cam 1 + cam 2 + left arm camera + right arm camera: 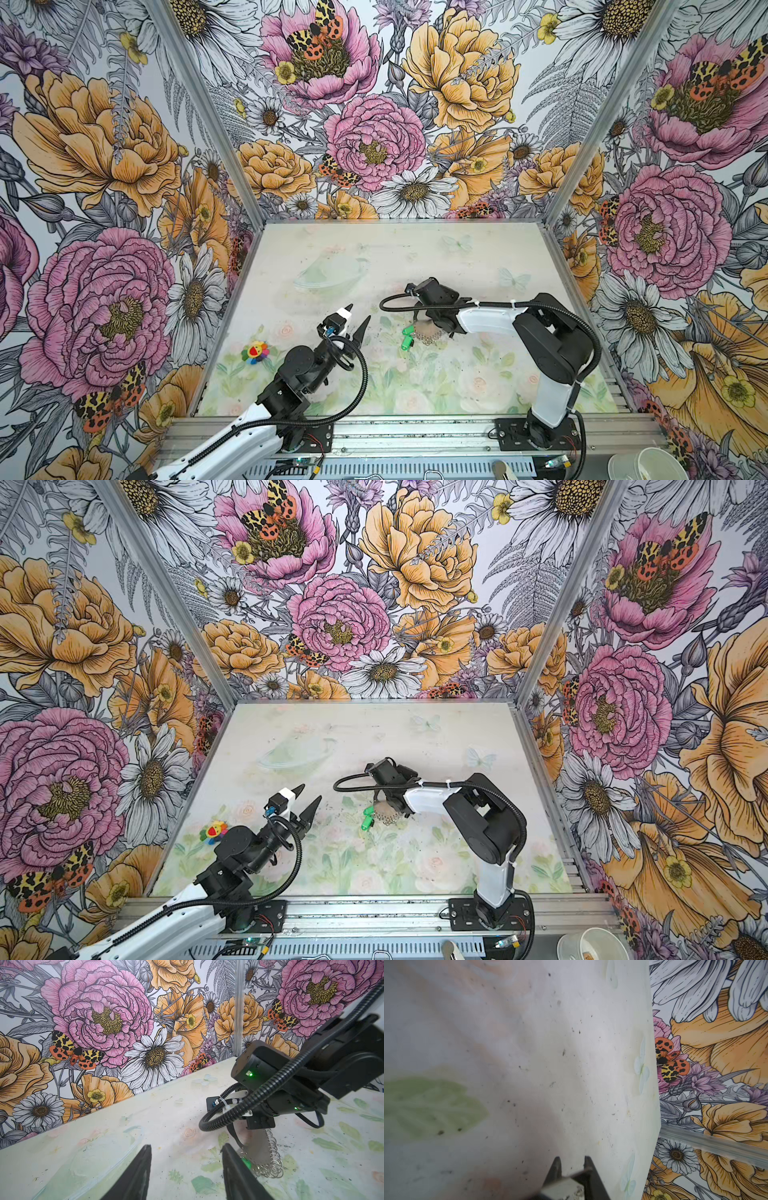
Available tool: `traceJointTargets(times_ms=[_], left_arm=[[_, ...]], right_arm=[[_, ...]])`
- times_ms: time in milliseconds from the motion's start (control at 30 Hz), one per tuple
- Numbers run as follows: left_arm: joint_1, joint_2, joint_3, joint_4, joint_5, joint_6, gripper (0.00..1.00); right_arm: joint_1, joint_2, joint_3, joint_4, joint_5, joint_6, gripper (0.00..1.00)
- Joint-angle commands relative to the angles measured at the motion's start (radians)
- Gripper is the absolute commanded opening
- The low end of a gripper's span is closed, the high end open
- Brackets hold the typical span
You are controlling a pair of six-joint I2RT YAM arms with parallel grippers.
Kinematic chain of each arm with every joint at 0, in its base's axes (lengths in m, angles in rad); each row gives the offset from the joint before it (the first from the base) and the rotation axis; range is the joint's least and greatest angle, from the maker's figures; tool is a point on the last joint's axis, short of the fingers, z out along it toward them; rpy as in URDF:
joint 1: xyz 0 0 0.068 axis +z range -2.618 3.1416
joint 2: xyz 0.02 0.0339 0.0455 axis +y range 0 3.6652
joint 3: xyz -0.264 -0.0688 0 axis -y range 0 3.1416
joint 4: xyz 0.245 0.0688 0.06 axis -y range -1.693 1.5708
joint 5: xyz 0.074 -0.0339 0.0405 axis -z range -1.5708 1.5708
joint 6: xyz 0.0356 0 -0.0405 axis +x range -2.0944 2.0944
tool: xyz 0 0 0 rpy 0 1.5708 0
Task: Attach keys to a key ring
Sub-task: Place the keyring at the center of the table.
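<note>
In both top views the right claw is hidden under its own wrist, a little right of the middle of the frame. The right wrist view shows this right claw clenched on a grey plate edge between its two dark fingers: it is grasping the key ring. In the left wrist view the key ring hangs on edge under that claw, with the silver wire rings running down its rim. Whether the lowest rings touch the tabletop cannot be told. The keys show as two bright green tags just left of the plate in a top view, right against the wire rings. Their metal parts are too small to make out, and it cannot be told whether they are threaded on. The left claw sits left of the keys, well apart from them. It is released, its pointed fingers spread wide with nothing between them, above the tabletop. A small rainbow-coloured flower toy lies toward the lower left of the tabletop.
</note>
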Motion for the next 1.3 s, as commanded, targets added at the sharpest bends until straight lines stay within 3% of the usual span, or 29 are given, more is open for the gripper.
traceJointTargets(times_ms=[0,233,433,667,867,967,1100,1267], left_arm=[[0.007,-0.007,-0.013,-0.009,-0.021,-0.011,0.56],[0.010,0.008,-0.020,0.012,-0.017,-0.014,0.56],[0.020,0.035,-0.019,0.036,-0.017,-0.020,0.57],[0.037,0.059,0.002,0.027,-0.026,-0.037,0.59],[0.065,0.101,0.068,-0.024,-0.243,-0.048,0.69],[0.134,0.159,0.098,-0.035,-0.394,-0.099,0.75],[0.305,0.267,0.161,-0.070,-0.394,-0.192,0.99],[0.453,0.433,0.223,-0.040,-0.347,-0.208,0.99]], right_arm=[[-0.026,0.033,0.055,-0.003,0.022,0.013,0.23],[-0.070,0.067,0.095,-0.011,0.031,0.014,0.32],[-0.085,0.030,0.081,-0.027,0.039,0.011,0.54],[-0.084,-0.107,0.000,-0.080,0.018,0.041,0.71],[-0.087,-0.344,-0.086,-0.130,-0.132,0.140,0.78],[-0.117,-0.449,-0.117,-0.126,-0.240,0.212,0.78],[-0.193,-0.535,-0.154,-0.077,-0.285,0.287,0.78],[-0.312,-0.598,-0.197,-0.025,-0.300,0.380,0.80]])
